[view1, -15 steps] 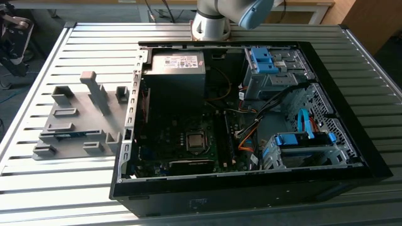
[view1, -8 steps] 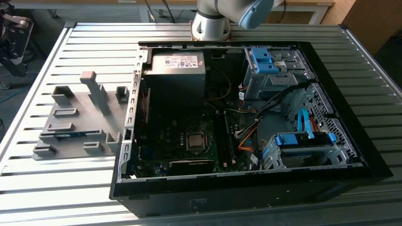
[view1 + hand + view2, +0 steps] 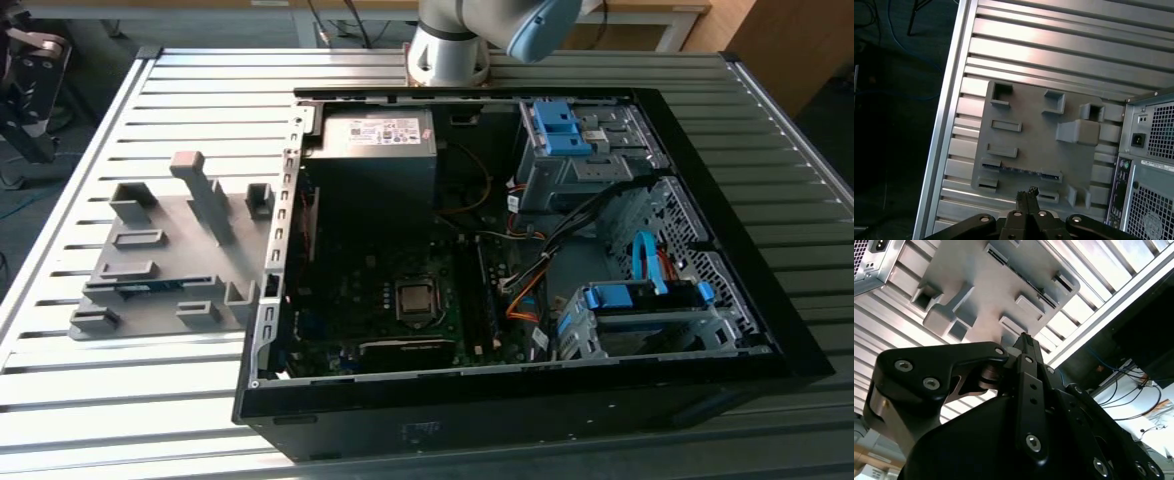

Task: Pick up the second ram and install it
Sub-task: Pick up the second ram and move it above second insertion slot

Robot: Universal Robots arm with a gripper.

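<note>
The second ram [image 3: 1021, 170] has not been lifted: it stands on edge as a thin dark strip between two end pockets of the grey plastic fixture [image 3: 1034, 130], so both the pick and the installation are, by my judgement, not yet done. In the exterior view the same stick shows as a short blue-green sliver [image 3: 134, 288] low on the fixture [image 3: 187, 250]. The pincer [image 3: 1027, 192] hangs above the fixture, and in both wrist views its two fingers are pressed together with nothing between them, so it is clenched on empty air [image 3: 1024, 338]. The ram lies below the pincer and a little ahead of its tips, apart from them, its length running crosswise to the way the fingers point. A second pair of end pockets lies nearer the tips, and I cannot tell whether anything sits in them. The fixture lies flat on the slatted metal surface [image 3: 160, 400], just beside the open computer case [image 3: 787, 340], whose rear panel [image 3: 1154, 165] lies off to one side of the pincer. Inside the case the motherboard [image 3: 360, 300] is exposed, with the CPU socket [image 3: 416, 298] and the long memory slots [image 3: 482, 295] just beside it. Whether a stick already sits in one of those slots I cannot make out.
</note>
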